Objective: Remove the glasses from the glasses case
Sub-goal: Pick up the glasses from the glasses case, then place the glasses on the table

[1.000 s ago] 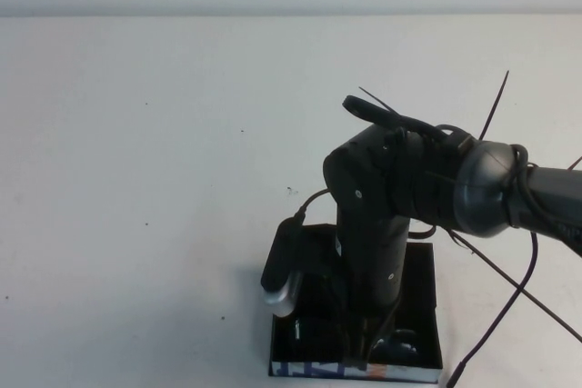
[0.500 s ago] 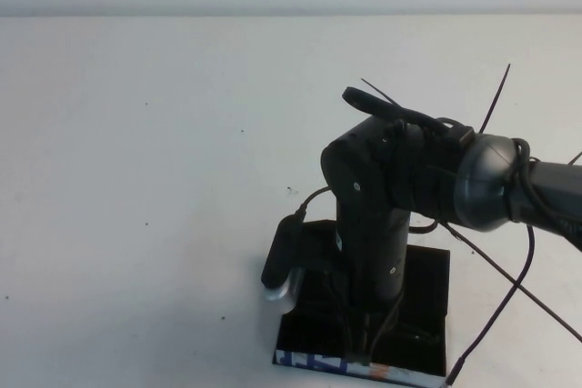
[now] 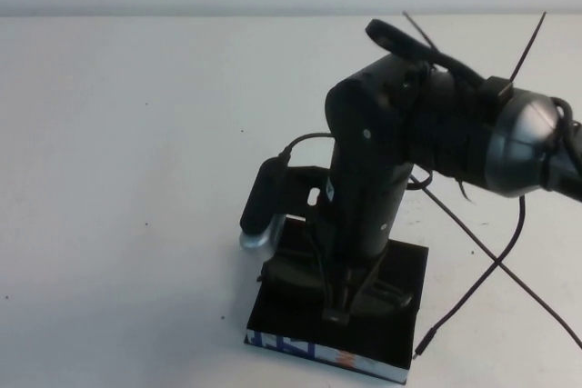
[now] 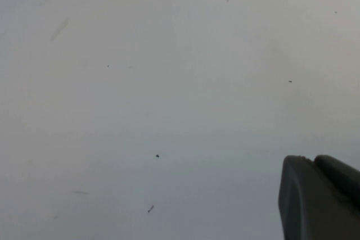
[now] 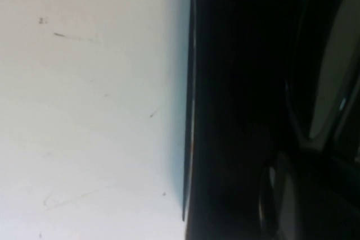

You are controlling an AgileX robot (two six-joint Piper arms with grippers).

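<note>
— Under my right pincer, what have you got?

— My right pincer hangs just over the glasses case, a flat black box lying on the white desk. The glasses hang from my fingertips, lifted above it; my wrist camera shows one greyish lens and a dark rim close by.

— Gripping them yet?

— Yes, though my own arm blocks part of the view from above, and the wrist camera does not show my fingers plainly.

— How will they handle?

— Light and stiff, I judge, but fragile. The lenses look slick and would smudge or scratch, and thin temple arms could bend. I would keep hold and go on lifting straight up, since the light case may drag along.

— And your left pincer?

— Parked well away from the case, over bare desk. It is closed and empty.
</note>
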